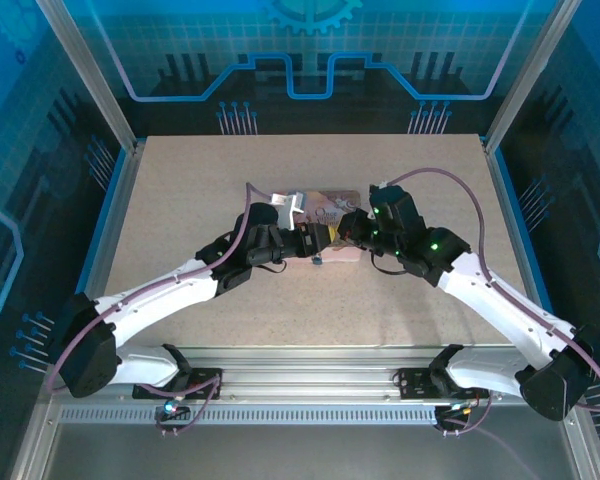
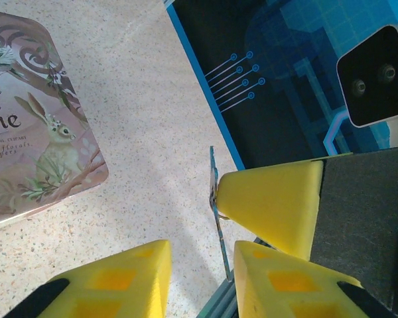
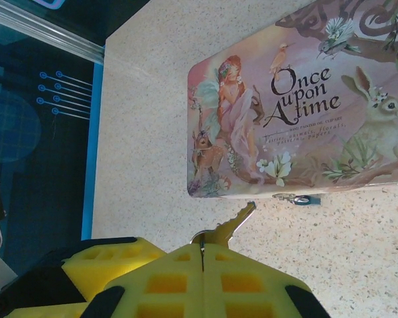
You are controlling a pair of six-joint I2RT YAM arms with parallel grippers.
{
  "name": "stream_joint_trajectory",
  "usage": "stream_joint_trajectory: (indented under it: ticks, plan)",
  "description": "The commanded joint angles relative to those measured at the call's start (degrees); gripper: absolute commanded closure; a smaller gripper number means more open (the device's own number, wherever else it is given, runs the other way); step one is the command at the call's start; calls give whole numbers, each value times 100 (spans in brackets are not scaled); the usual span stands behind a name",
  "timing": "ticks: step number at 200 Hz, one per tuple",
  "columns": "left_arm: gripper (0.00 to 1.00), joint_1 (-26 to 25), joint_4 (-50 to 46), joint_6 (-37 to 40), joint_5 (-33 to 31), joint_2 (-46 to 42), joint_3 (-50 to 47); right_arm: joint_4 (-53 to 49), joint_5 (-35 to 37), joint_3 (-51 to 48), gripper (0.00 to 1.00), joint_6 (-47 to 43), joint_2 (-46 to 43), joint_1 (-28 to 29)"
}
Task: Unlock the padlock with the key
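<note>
Right pincer: clamped on key, high above the table; left pincer: jaws apart, holding nothing; small fitting at tin's near edge (padlock? too small to tell); beware blade twisting in grip, missing keyway if lock swings free.

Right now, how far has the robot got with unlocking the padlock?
Done: the right gripper is shut on the key. In hand: the key is high in the air beside the left gripper, not lined up with the small metal fitting on the pink tin's front edge. To do: pushing the key in and turning. The left gripper is open.
</note>
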Motion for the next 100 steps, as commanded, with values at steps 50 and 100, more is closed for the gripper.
stream_joint_trajectory:
  ticks: [50,100]
  plan:
    - [100,17,125,162,136,0,156,170,80,106,100,75,-187,108]
    - [100,95,-748,539,70,-135,389,45,91,-217,70,-71,-388,-62]
